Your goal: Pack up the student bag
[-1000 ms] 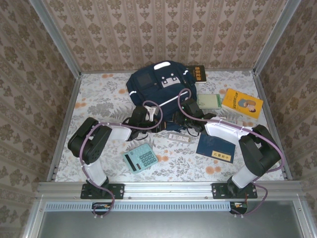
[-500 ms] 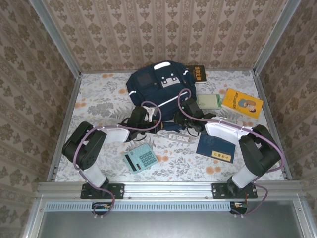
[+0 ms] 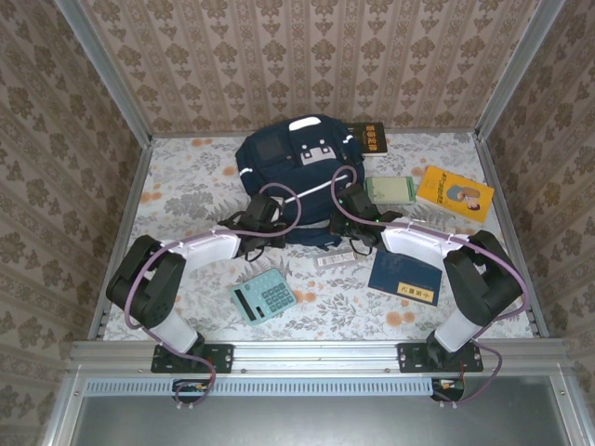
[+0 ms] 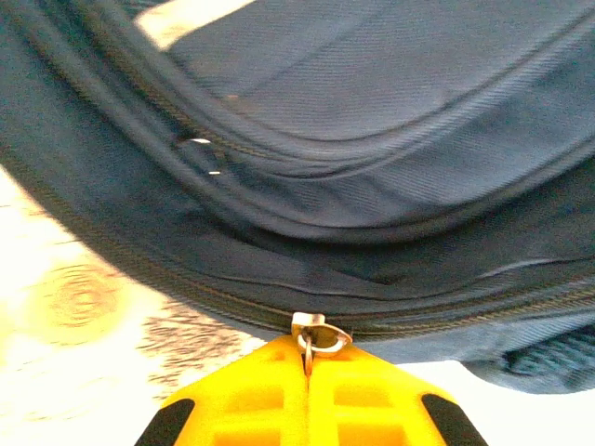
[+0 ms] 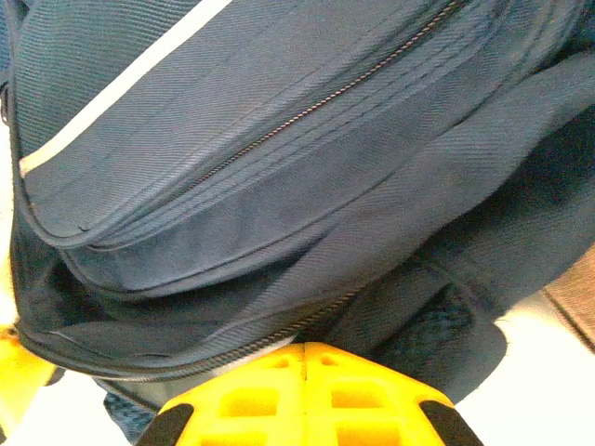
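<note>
The student bag [image 3: 296, 167] is a navy backpack with white stripes, lying at the back middle of the table. My left gripper [image 3: 271, 221] is at its near left edge. Its yellow fingers are shut on the metal zipper pull [image 4: 311, 334], which hangs off the bag's zipper line [image 4: 186, 288]. My right gripper [image 3: 340, 216] is at the bag's near right edge. Its fingers [image 5: 304, 358] are shut, pinching the fabric edge beside a zipper [image 5: 279, 330]. The zippers I can see look closed.
On the floral table lie a teal calculator [image 3: 263, 299], a small white case [image 3: 335, 261], a navy booklet [image 3: 405, 276], a green-white notebook [image 3: 390, 190], a yellow book [image 3: 455, 193] and a dark book [image 3: 372, 139] behind the bag. Patterned walls close in three sides.
Both grippers have closed at the bag's near edge. The left arm has moved to the left and its elbow has dropped; the right arm has barely moved.
</note>
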Motion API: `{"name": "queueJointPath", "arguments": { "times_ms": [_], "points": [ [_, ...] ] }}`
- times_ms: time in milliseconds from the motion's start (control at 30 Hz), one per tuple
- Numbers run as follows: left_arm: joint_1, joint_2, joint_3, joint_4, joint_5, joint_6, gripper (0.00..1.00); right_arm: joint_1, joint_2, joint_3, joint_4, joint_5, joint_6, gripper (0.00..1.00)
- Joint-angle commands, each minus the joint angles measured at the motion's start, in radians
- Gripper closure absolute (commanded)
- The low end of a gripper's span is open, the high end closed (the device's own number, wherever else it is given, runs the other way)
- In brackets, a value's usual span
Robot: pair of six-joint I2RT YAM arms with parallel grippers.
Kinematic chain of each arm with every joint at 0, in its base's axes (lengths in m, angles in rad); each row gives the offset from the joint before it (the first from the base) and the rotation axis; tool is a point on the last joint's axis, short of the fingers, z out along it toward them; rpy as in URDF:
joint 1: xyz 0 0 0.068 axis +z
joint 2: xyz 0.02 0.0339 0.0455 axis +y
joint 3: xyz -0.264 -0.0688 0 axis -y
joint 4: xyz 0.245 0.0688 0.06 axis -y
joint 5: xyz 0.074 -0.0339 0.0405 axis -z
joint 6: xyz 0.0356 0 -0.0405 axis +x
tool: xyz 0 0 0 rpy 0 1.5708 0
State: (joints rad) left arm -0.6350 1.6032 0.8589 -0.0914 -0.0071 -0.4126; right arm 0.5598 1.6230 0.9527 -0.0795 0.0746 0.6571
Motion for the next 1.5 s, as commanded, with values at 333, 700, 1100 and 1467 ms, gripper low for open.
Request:
{"name": "queueJointPath", "arguments": {
  "times_ms": [333, 700, 1100, 1467],
  "points": [
    [-0.028, -0.005, 0.068, -0.158, -0.172, 0.13, 1.0, -0.005, -0.061, -0.013, 0.043, -0.051, 0.023, 0.65],
    [-0.07, -0.076, 0.008, -0.067, -0.112, 0.134, 1.0, 0.076, -0.06, 0.02, 0.066, -0.05, 0.185, 0.57],
    [-0.075, -0.071, 0.009, -0.048, -0.062, 0.115, 1.0, 0.103, 0.04, 0.045, 0.081, 0.006, 0.3, 0.58],
    [-0.084, -0.088, 0.003, -0.047, -0.064, 0.118, 1.0, 0.092, 0.158, 0.162, 0.056, 0.04, 0.334, 0.67]
  ]
}}
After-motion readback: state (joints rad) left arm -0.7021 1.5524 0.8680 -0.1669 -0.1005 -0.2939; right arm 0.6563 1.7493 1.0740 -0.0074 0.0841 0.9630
